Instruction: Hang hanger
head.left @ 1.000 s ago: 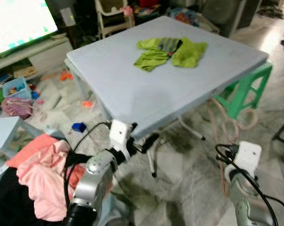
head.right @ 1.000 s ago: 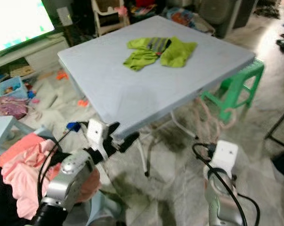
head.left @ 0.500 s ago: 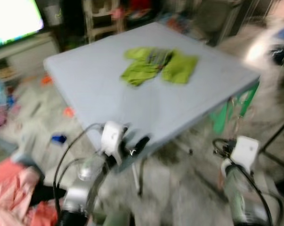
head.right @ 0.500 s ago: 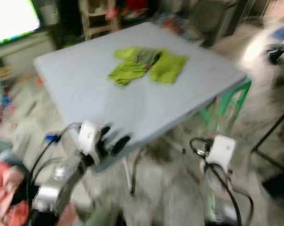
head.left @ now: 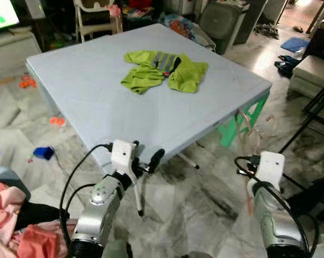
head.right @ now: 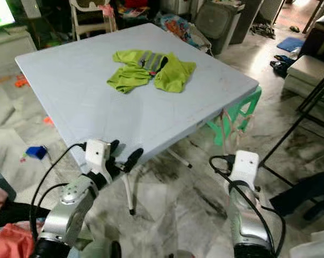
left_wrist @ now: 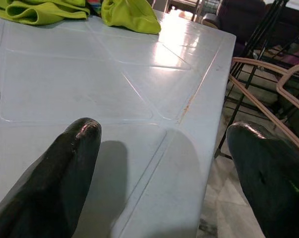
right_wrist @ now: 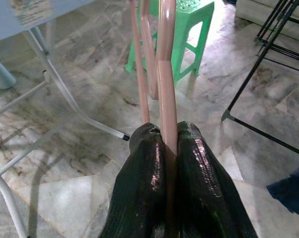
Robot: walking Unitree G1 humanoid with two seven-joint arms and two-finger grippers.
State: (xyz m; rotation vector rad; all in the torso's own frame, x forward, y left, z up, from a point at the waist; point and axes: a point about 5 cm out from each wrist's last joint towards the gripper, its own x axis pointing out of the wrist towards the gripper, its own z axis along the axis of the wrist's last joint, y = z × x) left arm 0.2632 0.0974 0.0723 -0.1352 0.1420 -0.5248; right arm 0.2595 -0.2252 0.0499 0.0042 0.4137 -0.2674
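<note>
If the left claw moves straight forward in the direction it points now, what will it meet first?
Probably the grey table top: the open left claw points low along it near the corner, towards the green garment. Depth is uncertain.

One grey table [head.left: 86, 102] with one lime-green garment [head.left: 164, 67] lying on it. One green stool [head.left: 242, 121] beside the table. One pink hanger [right_wrist: 161, 74]. Two grippers: the left gripper [left_wrist: 164, 173] and the right gripper [right_wrist: 170, 148]. One white chair [head.left: 94, 16] behind the table. One pink heap of clothes [head.left: 11, 231] on the floor. One small blue toy [head.left: 43, 152] on the floor.
</note>
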